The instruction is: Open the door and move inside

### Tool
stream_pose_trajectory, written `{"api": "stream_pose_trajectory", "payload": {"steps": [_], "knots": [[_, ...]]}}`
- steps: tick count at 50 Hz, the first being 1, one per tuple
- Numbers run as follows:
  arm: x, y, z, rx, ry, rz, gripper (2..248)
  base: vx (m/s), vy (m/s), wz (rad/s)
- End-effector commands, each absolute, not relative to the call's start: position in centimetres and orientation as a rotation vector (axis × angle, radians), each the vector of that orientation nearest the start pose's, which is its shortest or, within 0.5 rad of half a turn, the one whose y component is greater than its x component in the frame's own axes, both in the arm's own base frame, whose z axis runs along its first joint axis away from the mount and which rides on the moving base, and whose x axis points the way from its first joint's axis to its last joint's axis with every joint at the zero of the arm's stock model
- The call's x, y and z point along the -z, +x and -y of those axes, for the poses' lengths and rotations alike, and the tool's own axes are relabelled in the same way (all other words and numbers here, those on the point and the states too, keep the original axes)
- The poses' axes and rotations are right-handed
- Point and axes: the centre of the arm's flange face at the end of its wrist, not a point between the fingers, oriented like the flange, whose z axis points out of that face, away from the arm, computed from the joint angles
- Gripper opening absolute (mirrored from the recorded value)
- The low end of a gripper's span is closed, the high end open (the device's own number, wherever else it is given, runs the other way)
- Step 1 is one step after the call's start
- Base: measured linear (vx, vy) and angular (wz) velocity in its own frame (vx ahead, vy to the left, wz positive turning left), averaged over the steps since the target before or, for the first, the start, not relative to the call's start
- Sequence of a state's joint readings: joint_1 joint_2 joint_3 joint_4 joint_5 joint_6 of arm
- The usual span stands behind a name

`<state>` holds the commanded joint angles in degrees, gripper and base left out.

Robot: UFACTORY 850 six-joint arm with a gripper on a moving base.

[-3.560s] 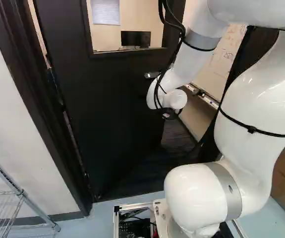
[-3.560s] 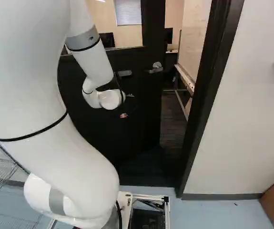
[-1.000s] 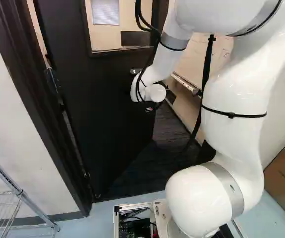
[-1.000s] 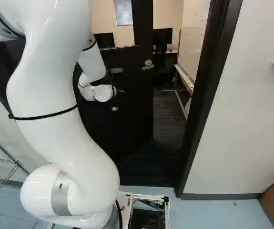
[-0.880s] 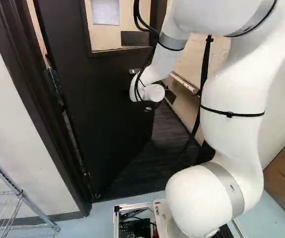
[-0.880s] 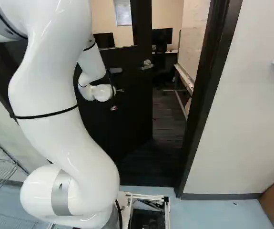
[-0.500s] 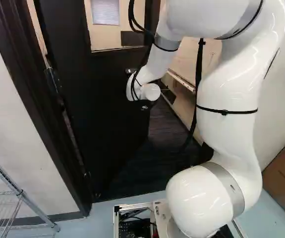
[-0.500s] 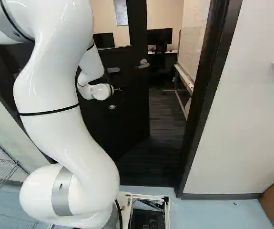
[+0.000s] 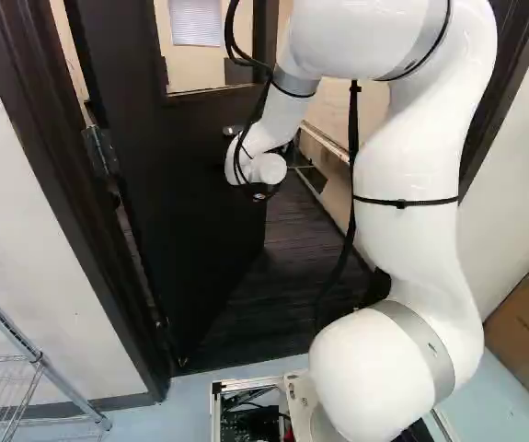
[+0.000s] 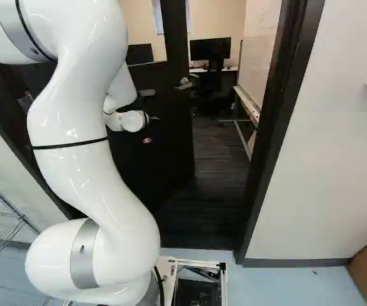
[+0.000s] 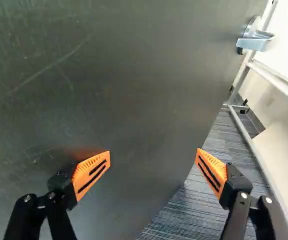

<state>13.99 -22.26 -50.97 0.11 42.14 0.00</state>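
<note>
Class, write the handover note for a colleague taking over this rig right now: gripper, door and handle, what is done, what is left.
Gripper: open, nothing between its fingers; one finger is in front of the door's face, the other out past its free edge, below the handle.
Door: ajar, swung into the room ahead; its handle is not gripped.
Done: door unlatched and partly open, with a gap along the door frame.
Left: probably push the door wider, then drive the base through; it is short of the doorway's dark floor.

One door (image 11: 108, 75), two fingers (image 11: 91, 172), one wire rack (image 9: 5, 319), one whiteboard (image 10: 260, 60).
</note>
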Motion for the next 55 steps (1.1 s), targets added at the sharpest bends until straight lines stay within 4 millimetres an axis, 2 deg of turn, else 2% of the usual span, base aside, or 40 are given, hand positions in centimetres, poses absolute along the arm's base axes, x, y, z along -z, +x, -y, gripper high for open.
{"api": "stream_pose_trajectory", "payload": {"steps": [55], "knots": [[-38.5,60.5,-20.8,1.745,-2.339,0.389,247,0.000,0.000,0.000]]}}
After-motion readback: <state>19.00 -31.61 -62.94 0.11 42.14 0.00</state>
